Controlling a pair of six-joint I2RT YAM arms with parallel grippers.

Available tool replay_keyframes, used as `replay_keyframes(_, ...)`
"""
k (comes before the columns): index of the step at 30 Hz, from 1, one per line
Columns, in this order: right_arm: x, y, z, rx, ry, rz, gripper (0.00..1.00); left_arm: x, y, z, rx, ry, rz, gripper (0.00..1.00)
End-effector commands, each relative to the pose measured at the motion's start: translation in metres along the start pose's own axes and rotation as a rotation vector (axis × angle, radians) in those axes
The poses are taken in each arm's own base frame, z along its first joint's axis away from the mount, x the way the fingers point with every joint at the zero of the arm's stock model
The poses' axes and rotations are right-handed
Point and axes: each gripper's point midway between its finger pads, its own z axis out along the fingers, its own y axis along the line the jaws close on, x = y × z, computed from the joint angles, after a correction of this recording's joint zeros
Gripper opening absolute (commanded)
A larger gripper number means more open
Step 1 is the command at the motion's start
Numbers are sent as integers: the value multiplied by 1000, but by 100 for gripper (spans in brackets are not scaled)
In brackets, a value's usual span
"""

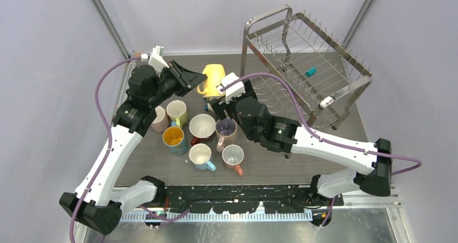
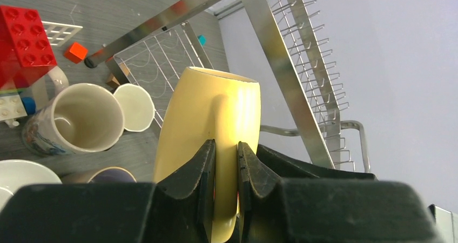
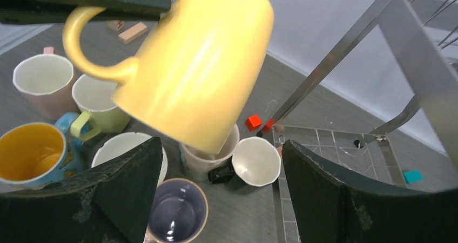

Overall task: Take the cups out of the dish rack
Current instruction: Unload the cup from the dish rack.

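Top view, listed left to right.

1. pale pink ceramic mug (image 1: 158, 119): upright on the dark grey wood-grain table top (image 1: 270, 167), centre-left of frame.
2. blue ceramic mug with orange inside (image 1: 174, 139): upright, just below item 1.
3. yellow-green ceramic mug (image 1: 177, 112): upright, just beside item 1.
4. left gripper (image 1: 190, 80): upper centre-left. Its black fingers are clenched on the side handle of item 7, one pad on each face of the handle.
5. light blue ceramic mug with cream inside (image 1: 201, 155): upright, lower centre.
6. wide dark red ceramic mug with cream inside (image 1: 202, 127): upright, middle of the group.
7. mustard-yellow ceramic mug (image 1: 214, 76): upper centre, lifted clear of the table and tilted. It hangs by its handle above the other cups, left of the rack and outside it.
8. right gripper (image 3: 221, 146): just below item 7 in the top view. Fingers are spread wide and grasp nothing; the yellow mug touches neither.
9. brownish-pink ceramic mug with purple inside (image 1: 226, 129): upright, centre.
10. salmon-pink ceramic mug (image 1: 233, 156): upright, lower centre.
11. black-handled mug with white inside (image 3: 254, 161): on the table by the rack's near corner.
12. tall two-tier dish rack of shiny silver wire (image 1: 347, 89): upper right.
13. small teal piece (image 1: 310, 71): on the table beyond the rack's lower tier, seen through the wires.
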Motion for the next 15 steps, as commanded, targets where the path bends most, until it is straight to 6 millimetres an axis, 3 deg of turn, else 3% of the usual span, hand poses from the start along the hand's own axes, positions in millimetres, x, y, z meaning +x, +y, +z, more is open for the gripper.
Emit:
replay_keyframes(1,-32,-12,5,99,-128,-22,83,-24,-52,-14,169,-57,-15,0)
replay_keyframes(8,-32,-1,21,141,-145,-145,72,-24,-55,-14,197,-40,-68,0)
replay_keyframes(15,-34,-7,25,211,-163,-208,63,-22,-55,-16,199,-20,-90,0)
